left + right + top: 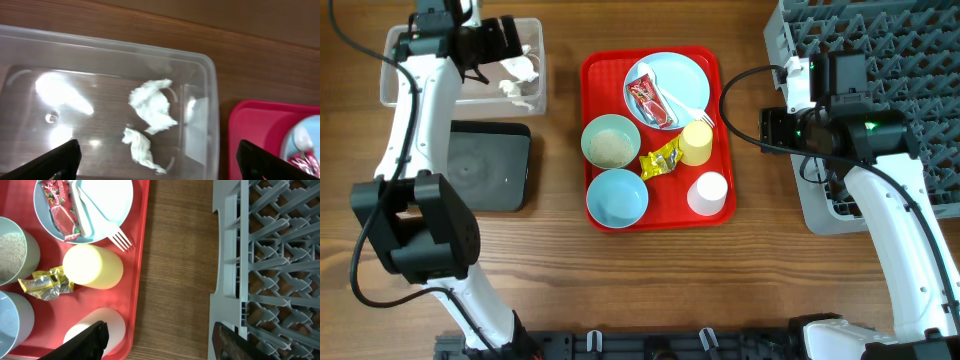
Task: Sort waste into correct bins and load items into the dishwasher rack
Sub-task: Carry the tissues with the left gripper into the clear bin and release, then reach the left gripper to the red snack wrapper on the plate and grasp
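Two bowls [617, 196], two cups [696, 143], one plate [685, 75], two wrappers [660, 160].

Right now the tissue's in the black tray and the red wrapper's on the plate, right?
No. The tissue lies in the clear tub, not the black tray; the left wrist view shows it. The red wrapper is on the plate.

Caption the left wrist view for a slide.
Open left gripper hovers over the clear tub, crumpled white tissue lying inside; red tray corner at right.
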`<move>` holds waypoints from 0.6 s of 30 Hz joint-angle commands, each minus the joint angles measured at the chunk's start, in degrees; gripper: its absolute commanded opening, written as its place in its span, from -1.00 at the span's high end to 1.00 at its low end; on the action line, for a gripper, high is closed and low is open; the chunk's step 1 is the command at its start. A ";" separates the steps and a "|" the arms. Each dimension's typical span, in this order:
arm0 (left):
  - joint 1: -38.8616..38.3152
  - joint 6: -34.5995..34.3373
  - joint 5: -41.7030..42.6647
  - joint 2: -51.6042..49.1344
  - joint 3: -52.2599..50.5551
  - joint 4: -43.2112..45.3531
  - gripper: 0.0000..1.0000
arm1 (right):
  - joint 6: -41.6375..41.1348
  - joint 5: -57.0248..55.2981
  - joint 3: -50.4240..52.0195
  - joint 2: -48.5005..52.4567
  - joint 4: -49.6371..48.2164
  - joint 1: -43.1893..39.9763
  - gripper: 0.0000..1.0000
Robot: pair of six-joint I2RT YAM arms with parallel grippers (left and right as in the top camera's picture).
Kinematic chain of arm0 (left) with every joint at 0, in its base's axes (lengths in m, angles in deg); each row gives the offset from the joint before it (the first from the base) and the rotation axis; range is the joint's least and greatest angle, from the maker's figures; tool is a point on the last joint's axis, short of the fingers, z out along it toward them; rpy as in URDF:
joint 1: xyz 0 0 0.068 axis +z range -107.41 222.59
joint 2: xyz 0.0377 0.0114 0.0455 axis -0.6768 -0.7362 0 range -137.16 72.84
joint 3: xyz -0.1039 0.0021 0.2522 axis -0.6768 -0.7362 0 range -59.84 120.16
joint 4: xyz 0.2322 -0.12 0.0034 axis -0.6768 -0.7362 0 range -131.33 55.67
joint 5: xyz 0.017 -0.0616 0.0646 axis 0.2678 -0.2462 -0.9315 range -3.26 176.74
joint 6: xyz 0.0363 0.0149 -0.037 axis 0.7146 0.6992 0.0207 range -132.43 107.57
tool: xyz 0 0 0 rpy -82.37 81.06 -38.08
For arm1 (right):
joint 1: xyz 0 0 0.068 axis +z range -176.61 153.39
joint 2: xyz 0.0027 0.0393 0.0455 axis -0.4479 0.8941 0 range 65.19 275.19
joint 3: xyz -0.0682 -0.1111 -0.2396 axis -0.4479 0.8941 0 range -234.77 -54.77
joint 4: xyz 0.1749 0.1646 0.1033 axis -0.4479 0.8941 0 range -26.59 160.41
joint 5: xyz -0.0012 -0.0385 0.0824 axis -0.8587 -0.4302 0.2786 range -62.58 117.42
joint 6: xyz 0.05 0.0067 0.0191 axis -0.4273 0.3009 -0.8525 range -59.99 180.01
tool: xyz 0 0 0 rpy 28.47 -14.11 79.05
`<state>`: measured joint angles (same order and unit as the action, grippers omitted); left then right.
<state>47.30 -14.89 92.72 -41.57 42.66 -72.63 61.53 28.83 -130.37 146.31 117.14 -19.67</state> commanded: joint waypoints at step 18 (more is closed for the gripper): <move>-28.13 5.16 3.80 -12.66 0.68 3.89 -0.61 | -1.64 0.09 -0.90 0.04 0.31 -0.22 -0.39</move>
<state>19.17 -8.25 97.31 -51.91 42.66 -69.47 61.11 28.83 -130.37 146.31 117.41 -19.67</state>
